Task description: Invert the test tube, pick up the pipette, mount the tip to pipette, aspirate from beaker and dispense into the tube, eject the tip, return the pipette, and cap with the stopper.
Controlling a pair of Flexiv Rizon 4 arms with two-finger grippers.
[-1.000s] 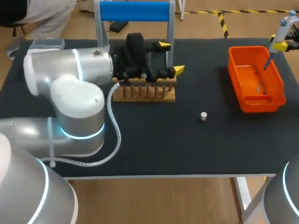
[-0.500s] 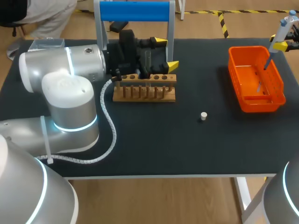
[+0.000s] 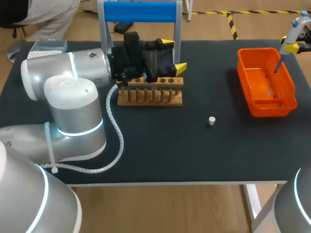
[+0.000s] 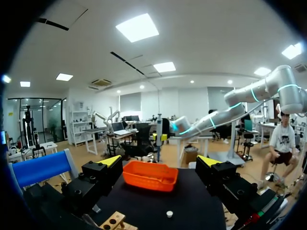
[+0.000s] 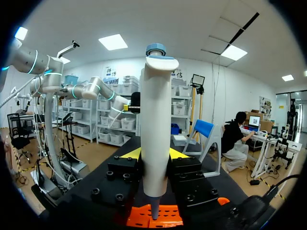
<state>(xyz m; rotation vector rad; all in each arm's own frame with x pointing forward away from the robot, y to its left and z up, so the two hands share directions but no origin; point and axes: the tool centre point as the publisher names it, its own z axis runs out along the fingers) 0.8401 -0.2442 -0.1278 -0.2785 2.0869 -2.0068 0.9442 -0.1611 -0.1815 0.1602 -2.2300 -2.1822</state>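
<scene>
The pipette, at two o'clock on the surface above the orange basket, looks like light, rigid, smooth plastic. The right claw grips its slim body, likely the surest hold. The left claw hangs open by the wooden rack; whether the rack holds a tube I cannot tell. The small stopper, at five o'clock from it, may roll.

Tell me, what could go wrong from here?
The left gripper hangs open close to the wooden rack and the blue frame; a careless move might knock either. The right gripper holds the pipette over the orange basket; its thin end could catch the basket's wall. The small stopper stands alone on the table and may roll if nudged.
</scene>
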